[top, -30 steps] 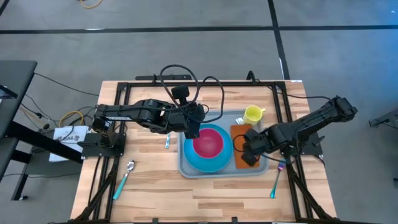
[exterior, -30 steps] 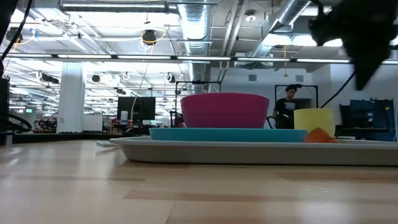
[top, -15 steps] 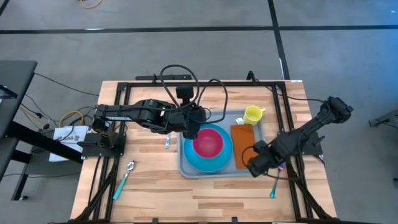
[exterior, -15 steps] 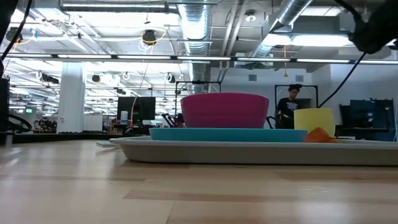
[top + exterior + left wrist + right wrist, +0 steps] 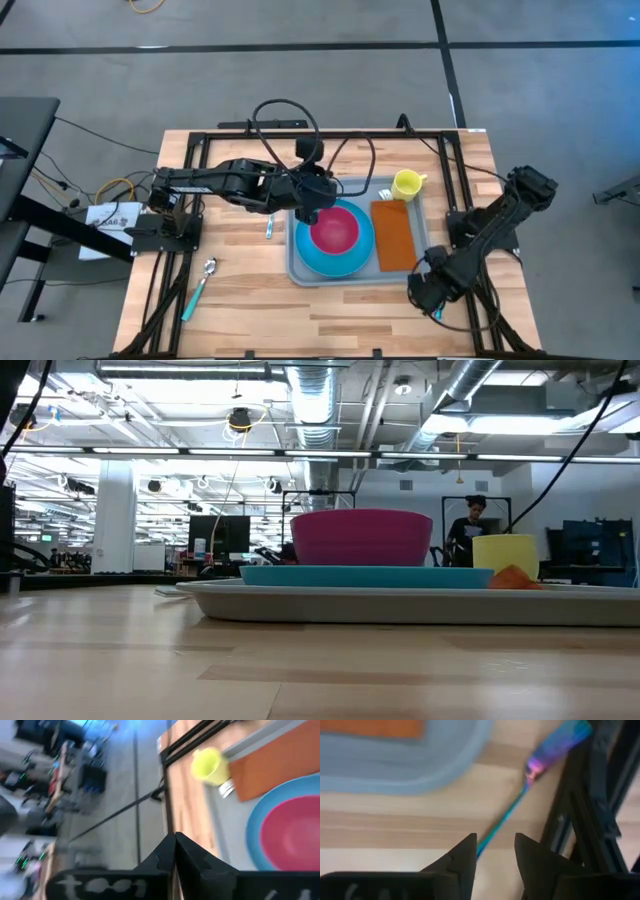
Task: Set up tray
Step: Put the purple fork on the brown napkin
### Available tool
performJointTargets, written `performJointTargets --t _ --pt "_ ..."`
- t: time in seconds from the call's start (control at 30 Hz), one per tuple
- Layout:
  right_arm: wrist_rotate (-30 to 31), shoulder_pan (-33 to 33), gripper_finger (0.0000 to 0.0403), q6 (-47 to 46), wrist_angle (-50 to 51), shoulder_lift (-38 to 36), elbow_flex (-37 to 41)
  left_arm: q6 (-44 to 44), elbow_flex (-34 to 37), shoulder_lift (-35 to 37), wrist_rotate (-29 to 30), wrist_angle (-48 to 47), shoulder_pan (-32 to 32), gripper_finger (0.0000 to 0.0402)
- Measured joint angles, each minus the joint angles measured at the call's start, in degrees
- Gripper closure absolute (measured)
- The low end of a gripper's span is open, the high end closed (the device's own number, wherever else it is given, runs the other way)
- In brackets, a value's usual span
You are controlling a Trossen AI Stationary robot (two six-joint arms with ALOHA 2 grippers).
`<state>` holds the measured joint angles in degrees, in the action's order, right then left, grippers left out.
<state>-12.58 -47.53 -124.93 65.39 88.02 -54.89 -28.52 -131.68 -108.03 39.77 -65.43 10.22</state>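
The tray [image 5: 352, 277] sits on the wooden table [image 5: 250, 300], right of centre, holding a blue plate [image 5: 318, 260] with a pink bowl [image 5: 335, 230], an orange mat [image 5: 395, 236] and a yellow cup [image 5: 406, 184] at its far corner. The left gripper [image 5: 307, 212] hovers at the tray's far left edge, fingers [image 5: 192, 857] pressed together. The right gripper [image 5: 422, 292], jaws apart, hangs just off the tray's near right corner (over a teal-handled utensil [image 5: 507, 815]). A spoon [image 5: 198, 285] lies well to the left.
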Motion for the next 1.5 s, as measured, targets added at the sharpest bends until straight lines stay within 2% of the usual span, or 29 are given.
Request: performJointTargets --t 0.17,0.3,0.53,0.87,1.13,1.5 --pt "-0.75 -3.25 0.0258 -4.76 1.09 2.04 0.01 -5.08 0.00 0.00 -9.80 3.15 -1.95 0.0401" --pt "-0.90 -3.48 0.0252 -4.68 6.03 2.48 0.02 -6.44 0.00 0.00 -13.26 5.23 -3.69 0.0401" --pt "-1.05 -2.17 0.0258 -4.26 2.18 2.55 0.61 -6.41 0.00 0.00 -13.70 6.01 -6.77 0.0401" --pt "-2.33 1.84 0.0262 -2.39 -4.18 4.62 9.31 -4.38 0.00 0.00 -14.02 5.84 -9.69 0.0401" --pt "-4.73 1.79 0.0263 -3.29 -13.35 -0.69 16.61 -4.94 0.00 0.00 -14.19 5.90 -9.71 0.0401" --pt "-3.07 1.34 0.0272 -4.35 -18.91 -8.06 21.07 -4.84 0.00 0.00 -17.00 4.39 -9.69 0.0401"
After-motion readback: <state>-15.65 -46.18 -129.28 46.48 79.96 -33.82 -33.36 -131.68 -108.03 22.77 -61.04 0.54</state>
